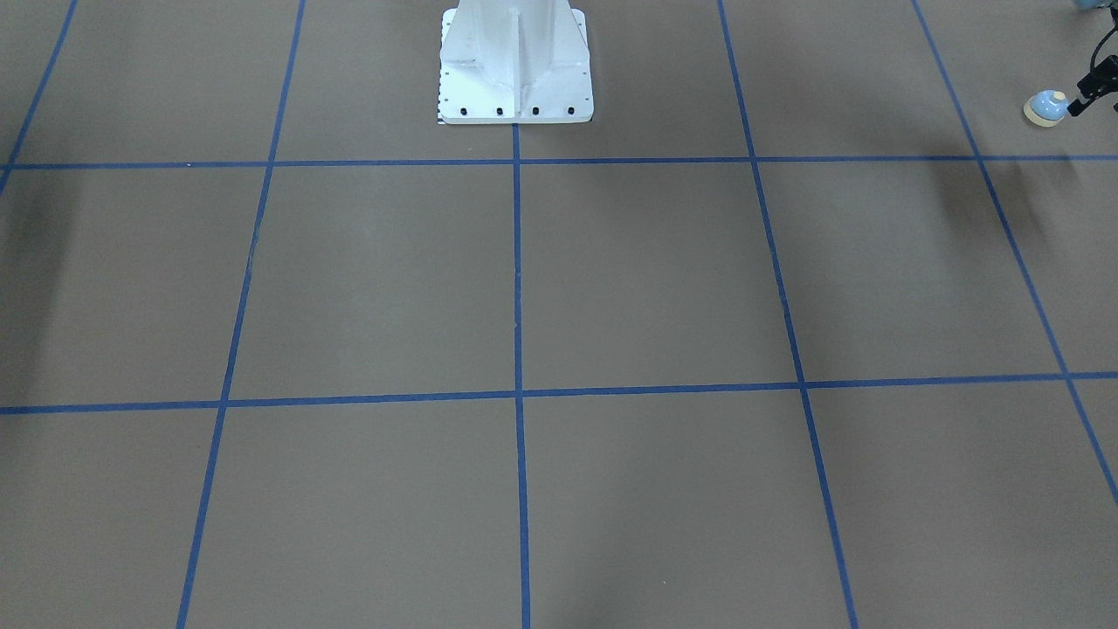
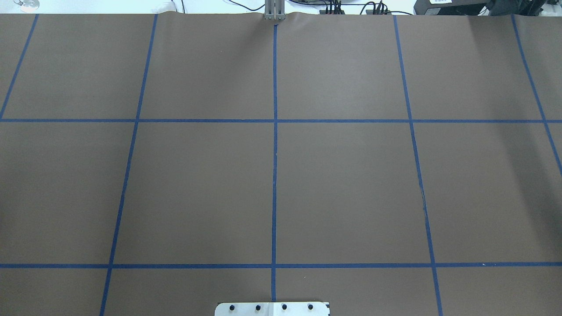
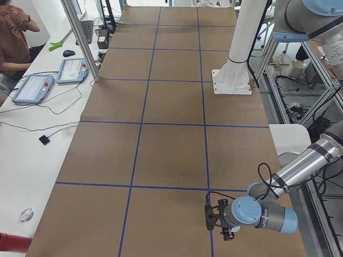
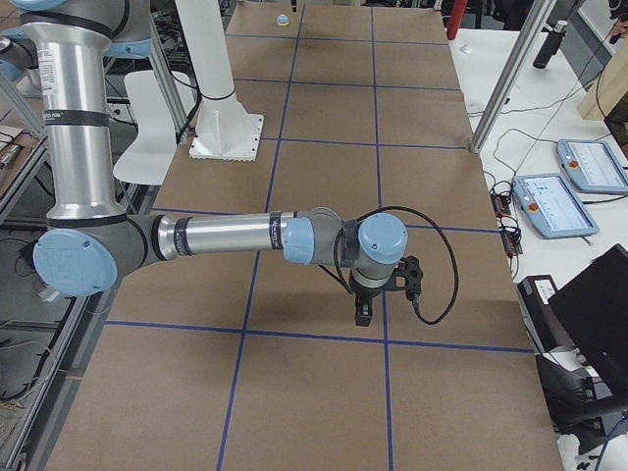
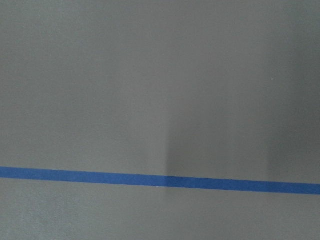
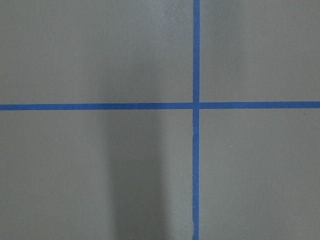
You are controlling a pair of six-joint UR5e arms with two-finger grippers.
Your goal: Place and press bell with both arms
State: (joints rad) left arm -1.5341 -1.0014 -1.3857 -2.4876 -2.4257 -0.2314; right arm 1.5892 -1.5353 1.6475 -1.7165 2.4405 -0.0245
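Glossy domed bell (image 1: 1045, 108) perhaps touches left fingers (image 1: 1081, 103); they, and right fingers, wide open.

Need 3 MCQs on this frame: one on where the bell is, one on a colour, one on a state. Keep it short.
1. In the front-facing view, the bell sits:
A) at the centre tape crossing
B) at the far right edge, beside the left tool
C) at the bottom edge of the view

2. The grid tape is:
A) red
B) yellow
C) blue

3. The bell is:
A) upright, button up
B) upside-down
C) on its side

Key: 1 B, it shows at the right edge next to the black tool. 2 C, every line on the brown paper is blue. 3 A, the cream button faces up above the base rim.
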